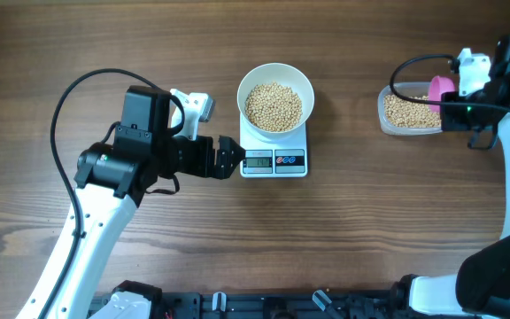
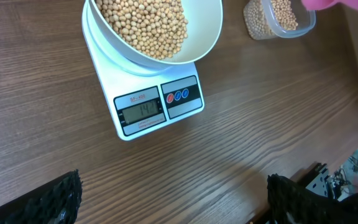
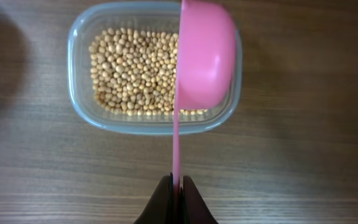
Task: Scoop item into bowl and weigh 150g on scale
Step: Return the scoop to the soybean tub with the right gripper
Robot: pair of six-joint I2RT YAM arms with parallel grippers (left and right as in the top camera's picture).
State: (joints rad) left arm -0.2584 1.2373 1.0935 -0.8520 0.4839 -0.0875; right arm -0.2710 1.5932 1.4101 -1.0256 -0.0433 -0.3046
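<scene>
Bowl (image 1: 275, 67) of beans (image 1: 273, 106) sits on the scale (image 1: 274, 162), frame centre, for weighing; right gripper (image 3: 178, 186), clamped on the handle of the scoop (image 3: 207, 53), hangs over the tub (image 3: 79, 106) for more; left gripper (image 1: 234, 158) gapes empty.

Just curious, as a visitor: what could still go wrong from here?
The pink scoop is pinched only by its thin handle in the right jaws; loaded, it might twist and spill beans. The bowl already holds plenty, so a full scoop may overshoot. The open left jaws sit close to the scale; a bump could upset the reading.
</scene>
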